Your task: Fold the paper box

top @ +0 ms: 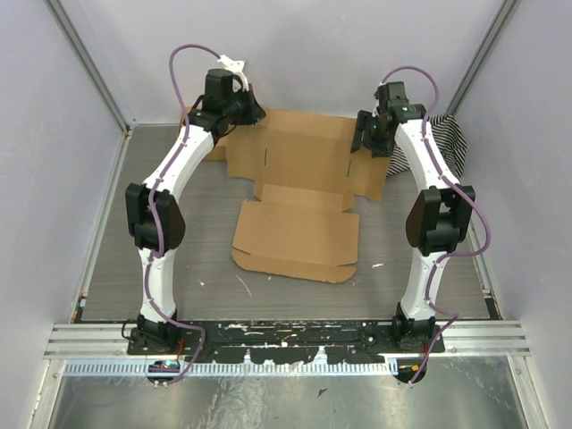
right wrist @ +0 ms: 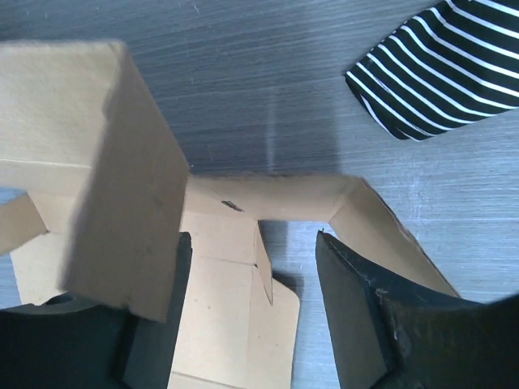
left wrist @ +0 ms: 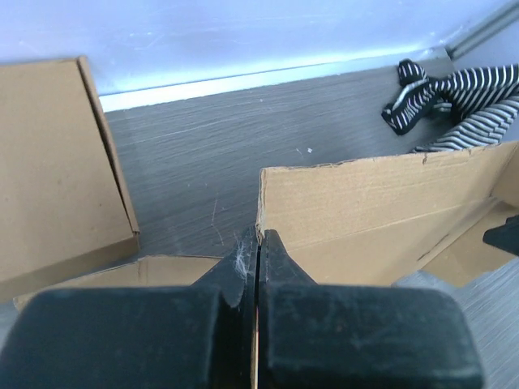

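The paper box (top: 299, 232) is a brown cardboard sheet lying mostly flat mid-table, with its far panels raised. My left gripper (top: 243, 113) is at the sheet's far left corner. In the left wrist view the gripper (left wrist: 259, 237) is shut on the end edge of an upright flap (left wrist: 381, 203). My right gripper (top: 366, 136) is at the far right corner. In the right wrist view it (right wrist: 251, 239) is open over the sheet (right wrist: 219, 308), with a raised flap (right wrist: 122, 178) covering its left finger.
A compact brown cardboard box (left wrist: 57, 162) sits at the far left by the back wall, partly behind the left arm (top: 216, 147). A black-and-white striped cloth (top: 447, 138) lies at the far right, also in both wrist views (left wrist: 462, 97) (right wrist: 446, 73). Walls enclose the table.
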Robot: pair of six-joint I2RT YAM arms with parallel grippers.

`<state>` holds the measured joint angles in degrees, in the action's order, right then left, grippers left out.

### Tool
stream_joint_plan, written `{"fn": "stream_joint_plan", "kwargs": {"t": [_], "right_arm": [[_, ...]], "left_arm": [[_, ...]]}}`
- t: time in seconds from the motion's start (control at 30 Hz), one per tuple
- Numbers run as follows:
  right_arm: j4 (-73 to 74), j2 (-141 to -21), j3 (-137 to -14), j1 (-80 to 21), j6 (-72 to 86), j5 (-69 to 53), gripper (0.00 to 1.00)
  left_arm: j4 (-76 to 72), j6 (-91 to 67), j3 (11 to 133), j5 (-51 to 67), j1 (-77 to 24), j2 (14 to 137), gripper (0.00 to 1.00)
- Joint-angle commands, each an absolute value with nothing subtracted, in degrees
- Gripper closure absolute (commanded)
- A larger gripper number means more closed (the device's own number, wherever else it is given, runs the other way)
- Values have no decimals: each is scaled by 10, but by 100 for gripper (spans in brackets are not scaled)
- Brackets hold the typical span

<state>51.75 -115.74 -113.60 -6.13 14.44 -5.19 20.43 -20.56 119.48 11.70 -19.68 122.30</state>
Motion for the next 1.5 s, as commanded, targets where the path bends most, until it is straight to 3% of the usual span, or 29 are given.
{"fn": "stream_joint_plan", "kwargs": {"t": [0.0, 0.3, 0.37, 0.5, 0.63, 1.03, 1.13, 1.2, 1.33, 1.4, 1.47], "right_arm": [[543, -1089, -1177, -58, 115, -45, 32], [568, -1070, -1203, -56, 110, -50, 34], [577, -1075, -1209, -55, 110, -51, 41], [589, -1085, -1212, -53, 114, -53, 64], [591, -1094, -1215, -50, 116, -57, 74], [595, -1125, -1224, -46, 122, -58, 77], [580, -1123, -1211, -46, 119, -59, 93], [544, -1102, -1175, -46, 120, -56, 99], [408, -1034, -1043, -48, 128, -22, 99], [326, -998, -979, -54, 126, -8, 99], [237, -961, -921, -67, 121, 17, 99]], "left_arm": [[209, -109, 1230, 152, -215, 1223, 100], [212, -96, 1228, 159, -217, 1216, 100], [211, -97, 1227, 161, -217, 1215, 100], [208, -99, 1225, 165, -219, 1211, 100], [206, -100, 1224, 173, -219, 1209, 100], [196, -100, 1209, 193, -219, 1194, 100], [196, -104, 1210, 186, -219, 1194, 100], [209, -118, 1218, 169, -219, 1195, 84], [252, -131, 1245, 130, -217, 1191, 57], [272, -135, 1258, 115, -213, 1183, 36], [286, -140, 1265, 109, -206, 1172, 28]]}}
